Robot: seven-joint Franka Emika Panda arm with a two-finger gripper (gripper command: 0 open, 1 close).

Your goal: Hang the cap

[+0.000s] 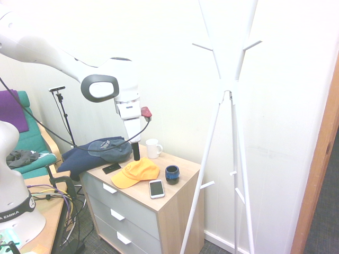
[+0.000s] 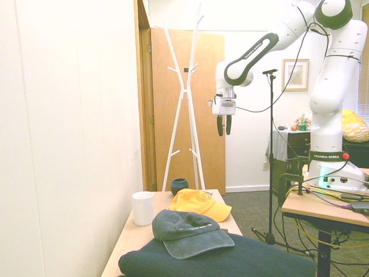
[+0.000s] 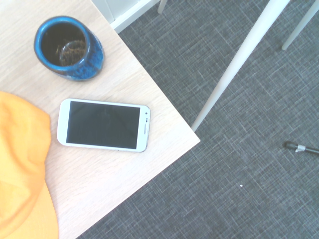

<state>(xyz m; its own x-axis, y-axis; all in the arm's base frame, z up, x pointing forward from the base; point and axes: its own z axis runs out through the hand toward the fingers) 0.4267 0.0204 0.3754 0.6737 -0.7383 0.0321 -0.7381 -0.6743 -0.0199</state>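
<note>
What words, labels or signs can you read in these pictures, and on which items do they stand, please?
"FRANKA EMIKA" on the band around the arm's base.
"A EMIKA", the end of the same name, on that band in the first exterior view.
A round face-like emblem on the yellow cap; no words legible.
Pale print on the dark cap: too blurred to read.

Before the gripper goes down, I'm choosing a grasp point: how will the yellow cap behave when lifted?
The cap is soft fabric, so its crown will probably sag or crease under the fingers. The curved brim looks stiffer and may hold shape better. It seems light, so it could slide on the smooth wooden top toward the phone if nudged.
</note>
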